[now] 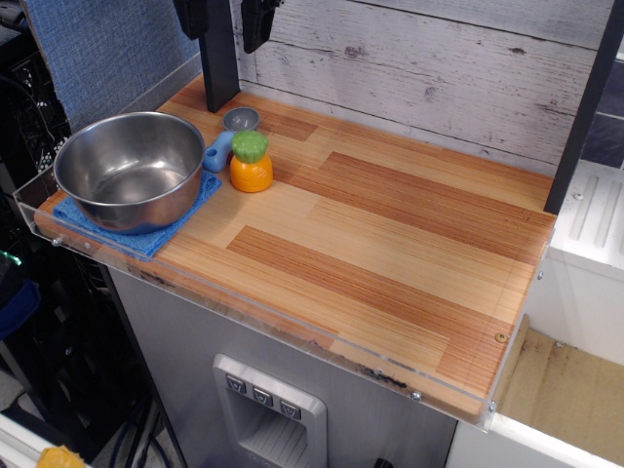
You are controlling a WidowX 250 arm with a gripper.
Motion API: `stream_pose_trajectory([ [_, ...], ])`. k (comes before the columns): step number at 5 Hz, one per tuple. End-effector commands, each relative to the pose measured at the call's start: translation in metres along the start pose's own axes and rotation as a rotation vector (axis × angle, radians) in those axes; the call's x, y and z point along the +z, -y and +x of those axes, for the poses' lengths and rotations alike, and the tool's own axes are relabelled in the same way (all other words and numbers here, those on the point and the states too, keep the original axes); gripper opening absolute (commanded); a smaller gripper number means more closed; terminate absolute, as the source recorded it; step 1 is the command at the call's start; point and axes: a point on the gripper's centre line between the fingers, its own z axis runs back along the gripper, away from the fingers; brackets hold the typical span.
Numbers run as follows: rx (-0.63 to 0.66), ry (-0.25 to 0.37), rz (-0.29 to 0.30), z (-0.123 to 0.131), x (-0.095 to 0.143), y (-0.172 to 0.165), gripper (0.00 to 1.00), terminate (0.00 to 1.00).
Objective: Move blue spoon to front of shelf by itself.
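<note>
The blue spoon (222,144) lies at the back left of the shelf (390,244). Its grey bowl points to the back wall and its light-blue handle lies between the steel bowl and an orange toy. My gripper (224,21) hangs high at the top edge of the view, above and behind the spoon and well clear of it. Only its two dark fingertips (255,21) show; they stand apart with nothing between them.
A big steel bowl (130,168) sits on a blue cloth (146,237) at the left end. An orange toy with a green top (251,162) stands right beside the spoon. A black post (218,68) rises at the back left and another (583,107) at the right.
</note>
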Motion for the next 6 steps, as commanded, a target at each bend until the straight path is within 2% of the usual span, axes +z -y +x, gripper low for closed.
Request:
stream_pose_trajectory([
  [1, -0.055, 0.112, 0.013, -0.02, 0.028, -0.016, 1.0, 0.0],
  [3, 0.035, 0.025, 0.059, -0.021, -0.002, -0.043, 1.0, 0.0],
  [6, 0.079, -0.026, 0.087, -0.007, -0.033, -0.032, 1.0, 0.0],
])
